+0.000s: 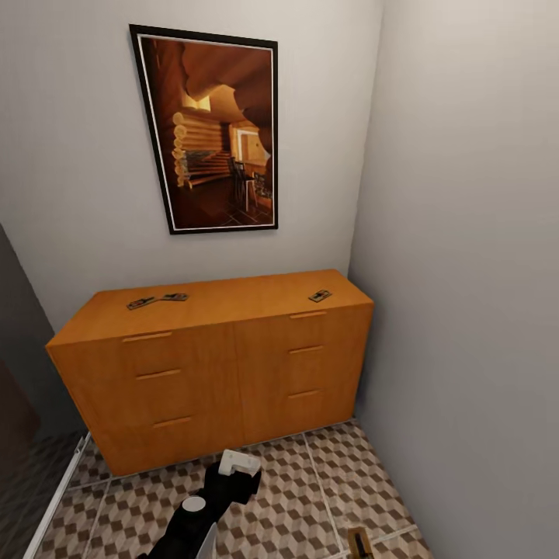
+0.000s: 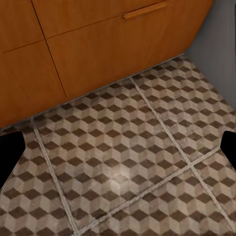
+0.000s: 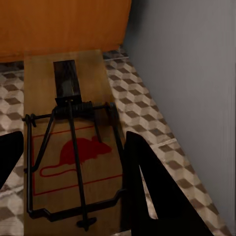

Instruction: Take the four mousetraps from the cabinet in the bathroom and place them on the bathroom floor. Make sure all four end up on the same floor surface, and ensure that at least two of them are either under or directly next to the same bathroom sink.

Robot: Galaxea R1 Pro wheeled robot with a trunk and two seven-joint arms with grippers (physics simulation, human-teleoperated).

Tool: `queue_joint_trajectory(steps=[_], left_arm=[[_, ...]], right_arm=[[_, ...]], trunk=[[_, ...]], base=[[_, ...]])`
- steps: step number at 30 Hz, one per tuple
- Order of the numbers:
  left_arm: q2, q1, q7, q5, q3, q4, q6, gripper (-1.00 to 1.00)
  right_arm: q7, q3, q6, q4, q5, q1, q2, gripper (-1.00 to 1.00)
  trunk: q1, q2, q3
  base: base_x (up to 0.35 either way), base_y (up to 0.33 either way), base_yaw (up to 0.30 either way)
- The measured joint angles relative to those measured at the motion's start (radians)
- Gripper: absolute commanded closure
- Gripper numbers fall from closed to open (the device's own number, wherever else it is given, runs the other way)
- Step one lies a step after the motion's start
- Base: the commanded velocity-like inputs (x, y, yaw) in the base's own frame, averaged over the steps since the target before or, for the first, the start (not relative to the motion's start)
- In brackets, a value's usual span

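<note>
The right end effector (image 3: pixel 73 196) grips a mousetrap (image 3: pixel 73 147); three mousetraps (image 1: pixel 175 296) lie atop the cabinet (image 1: pixel 217 365). The left end effector (image 2: pixel 118 152) gapes wide.

We stood in a home room — cube-patterned tile floor (image 1: pixel 310 481), wooden drawer cabinet (image 1: pixel 217 365), framed picture (image 1: pixel 213 128) on plain wall (image 1: pixel 70 171).

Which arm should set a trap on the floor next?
Right. Its gripper is shut on a trap above the floor beside the cabinet. The left gripper is open with nothing in it; three traps lie on the cabinet top.
</note>
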Motion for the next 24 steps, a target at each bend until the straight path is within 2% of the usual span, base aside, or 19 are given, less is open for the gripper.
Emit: queue_joint_trajectory(steps=[4, 10, 12, 17, 20, 23, 24], left_arm=[[0.001, 0.0, 0.0, 0.0, -0.001, -0.018, 0.0, -1.0], [0.001, 0.0, 0.0, 0.0, -0.004, -0.024, 0.001, -1.0], [0.001, 0.0, 0.0, 0.0, -0.006, -0.025, 0.001, -1.0], [0.001, 0.0, 0.0, 0.0, -0.013, -0.032, 0.001, -1.0], [0.002, 0.0, 0.001, 0.0, -0.043, -0.047, 0.007, -1.0], [0.0, 0.0, 0.001, -0.001, -0.084, -0.054, 0.06, -1.0], [-0.005, 0.0, 0.001, 0.0, -0.112, -0.056, 0.092, -1.0]], right_arm=[[-0.004, 0.0, -0.04, 0.0, -0.002, 0.043, -0.003, 1.0], [-0.006, -0.006, -0.016, -0.007, -0.005, 0.054, -0.005, 1.0], [-0.005, -0.007, 0.011, -0.008, -0.005, 0.054, -0.002, 1.0], [0.003, -0.008, 0.131, -0.01, -0.008, 0.055, 0.003, 1.0], [0.028, -0.007, 0.178, -0.01, -0.007, 0.055, 0.007, 1.0], [0.047, -0.008, 0.189, -0.01, -0.008, 0.055, 0.013, 1.0], [0.051, -0.008, 0.191, -0.009, -0.008, 0.055, 0.014, 1.0]], trunk=[[0.0, 0.0, 0.0], [0.0, 0.0, 0.0], [0.0, 0.0, 0.0], [0.0, 0.0, 0.0], [0.0, 0.0, 0.0], [0.0, 0.0, 0.0], [0.0, 0.0, 0.0]], base=[[0.0, 0.0, 0.0], [0.0, 0.0, 0.0], [0.0, 0.0, 0.0], [0.0, 0.0, 0.0], [0.0, 0.0, 0.0], [0.0, 0.0, 0.0], [0.0, 0.0, 0.0]])
